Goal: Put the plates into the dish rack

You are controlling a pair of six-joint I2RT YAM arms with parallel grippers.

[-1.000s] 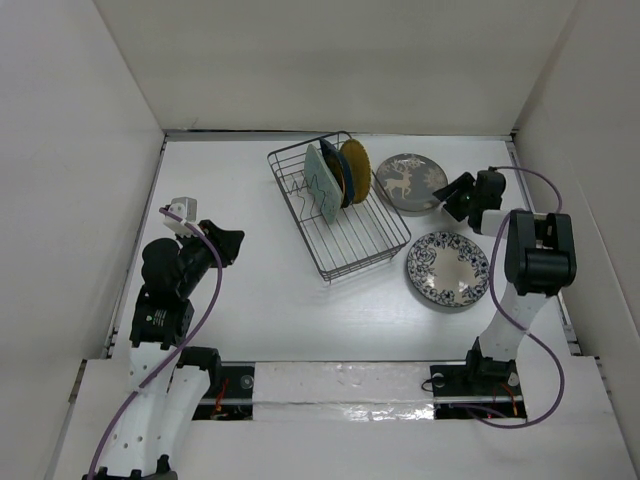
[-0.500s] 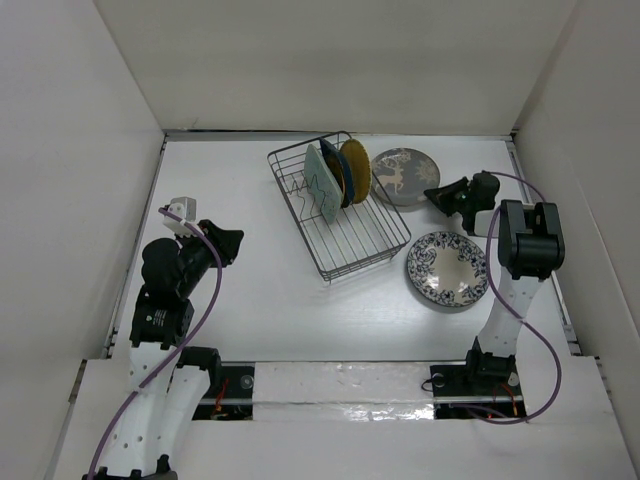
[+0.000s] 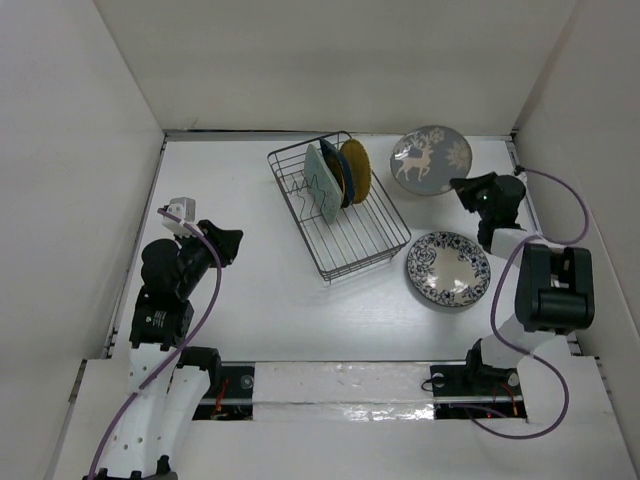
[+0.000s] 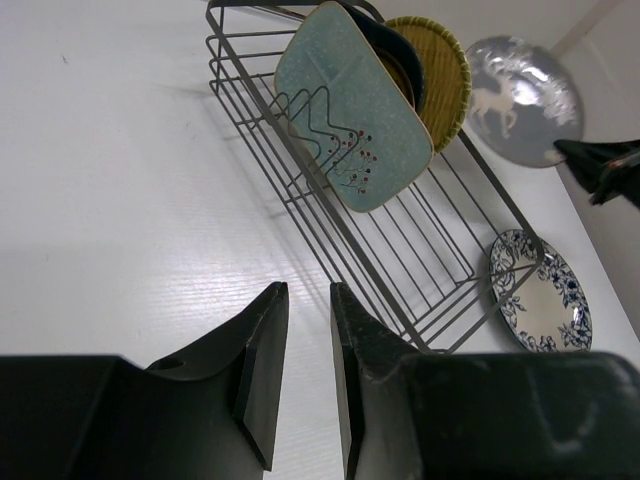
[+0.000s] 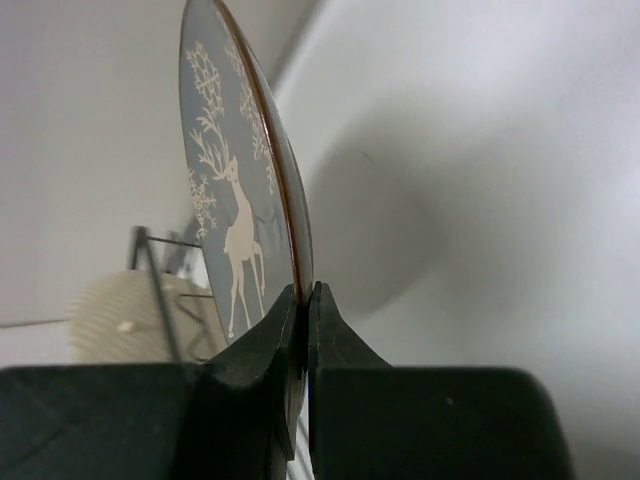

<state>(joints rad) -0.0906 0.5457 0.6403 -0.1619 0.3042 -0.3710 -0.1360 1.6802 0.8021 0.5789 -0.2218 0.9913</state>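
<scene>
From the top view, the dish rack sits mid-table with three pieces standing in its far end: the mint dish, the dark blue dish and the yellow plate. At the rack's 1 o'clock the right gripper pinches the near rim of the grey deer plate, which is lifted off the table, slightly tilted. The blue-and-white plate lies flat on the table at the rack's 4 o'clock. The left gripper hangs well apart at 8 o'clock. The left wrist view shows the left gripper with its jaws slightly parted and nothing between them. Ahead of it are the rack, the mint dish leaning on the tines, the yellow plate behind it, and the deer plate at 1 o'clock. In the right wrist view, the right gripper is clamped tight on the thin edge of the deer plate, both fingers meeting across the rim. The plate looks like glazed ceramic: stiff, fairly heavy, slick and chippable. A rim pinch is probably the only workable hold, and it should be firm, because the plate could pivot or slip. No brand, label or writing is legible in any view; only the white deer-and-snowflake pattern shows.
</scene>
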